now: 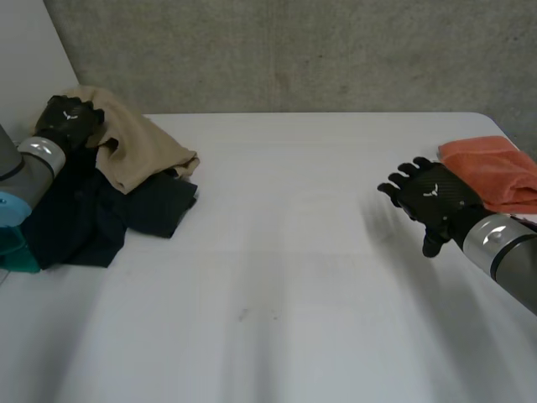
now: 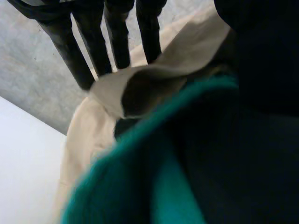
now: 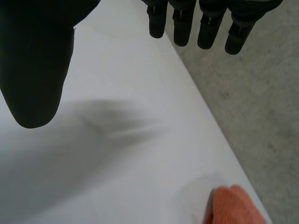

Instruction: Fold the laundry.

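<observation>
A pile of laundry lies at the table's far left: a beige cloth [image 1: 138, 147] on top, a dark navy cloth [image 1: 92, 214] under it, and a teal cloth [image 1: 17, 252] at the table's edge. My left hand [image 1: 67, 122] is moving at the beige cloth's far end. In the left wrist view its fingers [image 2: 93, 46] reach out straight to a raised fold of the beige cloth [image 2: 154, 74], with the teal cloth [image 2: 140, 177] and the dark cloth [image 2: 261, 93] under the palm. My right hand [image 1: 432, 197] hovers open over bare table at the right, its fingers [image 3: 187, 28] spread and empty.
A folded orange cloth [image 1: 495, 172] lies at the table's far right edge, just behind my right hand, and shows past the fingertips as the orange cloth [image 3: 233, 205]. The white table [image 1: 277, 277] ends at a grey wall behind.
</observation>
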`<move>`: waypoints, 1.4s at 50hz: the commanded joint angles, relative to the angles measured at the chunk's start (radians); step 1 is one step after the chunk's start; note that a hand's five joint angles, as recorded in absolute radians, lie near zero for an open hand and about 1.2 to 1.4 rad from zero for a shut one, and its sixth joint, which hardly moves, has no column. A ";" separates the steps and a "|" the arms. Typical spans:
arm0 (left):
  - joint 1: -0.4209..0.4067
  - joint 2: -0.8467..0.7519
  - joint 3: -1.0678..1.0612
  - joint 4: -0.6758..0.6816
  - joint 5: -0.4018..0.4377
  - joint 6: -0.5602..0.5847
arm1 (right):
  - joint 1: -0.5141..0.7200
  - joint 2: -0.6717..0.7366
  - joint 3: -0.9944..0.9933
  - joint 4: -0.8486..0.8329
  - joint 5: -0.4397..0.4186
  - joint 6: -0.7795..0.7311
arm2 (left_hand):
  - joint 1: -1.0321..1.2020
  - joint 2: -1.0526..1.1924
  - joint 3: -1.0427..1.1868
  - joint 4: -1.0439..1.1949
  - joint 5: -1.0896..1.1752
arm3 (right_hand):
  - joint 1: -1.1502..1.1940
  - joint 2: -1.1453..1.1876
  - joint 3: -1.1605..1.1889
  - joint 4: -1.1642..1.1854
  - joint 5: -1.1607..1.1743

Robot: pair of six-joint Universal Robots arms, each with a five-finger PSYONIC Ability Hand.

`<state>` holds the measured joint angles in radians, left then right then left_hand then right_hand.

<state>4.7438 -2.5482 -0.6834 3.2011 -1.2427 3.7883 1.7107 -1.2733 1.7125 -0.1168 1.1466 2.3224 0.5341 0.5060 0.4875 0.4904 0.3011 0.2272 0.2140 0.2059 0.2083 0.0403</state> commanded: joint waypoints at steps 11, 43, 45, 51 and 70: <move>-0.171 0.305 -0.100 0.124 0.012 -0.390 | -0.011 -0.003 0.044 -0.029 0.025 0.012 | 0.862 0.890 0.909 0.906 0.921 | -0.053 -0.039 -0.031 -0.034 -0.040; -0.676 0.390 -0.510 0.215 0.014 -0.607 | -0.126 -0.017 -0.068 -0.018 0.094 0.327 | -0.321 -0.293 -0.274 -0.277 -0.262 | -0.053 -0.039 -0.031 -0.034 -0.040; -0.668 0.407 -0.515 0.185 0.013 -0.564 | -0.126 -0.018 -0.074 -0.014 0.094 0.327 | -0.321 -0.292 -0.274 -0.277 -0.262 | -0.053 -0.039 -0.031 -0.034 -0.040; -0.607 0.552 -0.594 0.082 -0.038 -0.480 | -0.115 -0.023 -0.099 0.107 0.084 0.304 | -0.318 -0.290 -0.271 -0.274 -0.259 | -0.053 -0.039 -0.031 -0.034 -0.040; -0.562 0.493 -0.858 0.059 -0.188 -0.268 | 0.217 0.198 -0.276 0.057 0.027 0.017 | -0.274 -0.246 -0.227 -0.230 -0.215 | -0.053 -0.039 -0.031 -0.034 -0.040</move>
<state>4.1829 -1.9452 -1.5192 3.2480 -1.4293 3.4112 1.7774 -1.2285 1.5214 0.0963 1.1653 2.4586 0.2305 0.2313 0.2346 0.2287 0.0550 0.2272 0.2140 0.2059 0.2082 0.0401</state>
